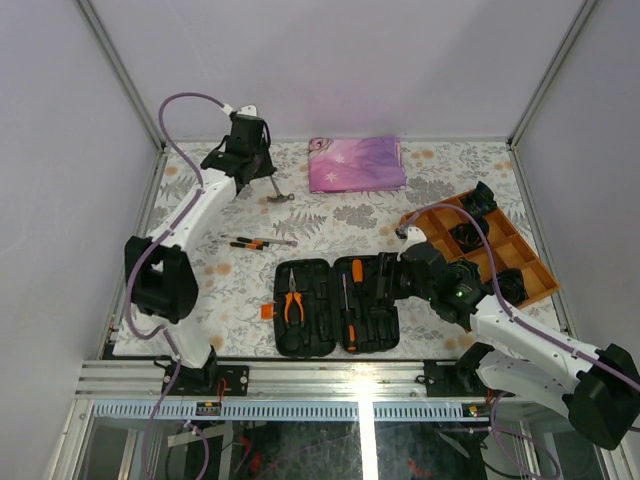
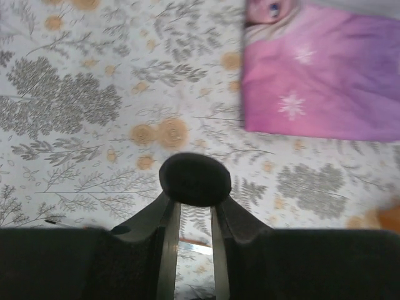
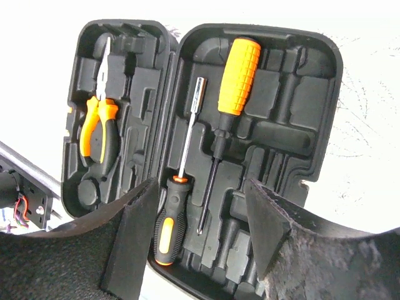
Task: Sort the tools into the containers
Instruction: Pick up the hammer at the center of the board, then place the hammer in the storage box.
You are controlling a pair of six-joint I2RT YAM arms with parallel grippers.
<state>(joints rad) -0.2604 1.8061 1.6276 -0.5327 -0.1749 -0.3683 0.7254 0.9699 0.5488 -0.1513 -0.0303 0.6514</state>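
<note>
Hammer (image 1: 278,193) sits at the far left of the table (image 1: 230,290), its handle in the left claw (image 1: 260,170); the open case (image 1: 315,340) lies near centre, with the right claw (image 1: 402,275) above its right half. Left wrist: fingers (image 2: 164,237) stand narrow, pinched on the black handle butt (image 2: 195,180). It looks stiff and head-heavy, likely to swing; a hold nearer the head should steady it. Right wrist: claw spread wide and empty over pliers (image 3: 100,128) and screwdrivers (image 3: 239,65) lying in their slots.

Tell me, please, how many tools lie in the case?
3: pliers in the left half; orange screwdriver and slim screwdriver in the right half. The right arm may hide more.
</note>
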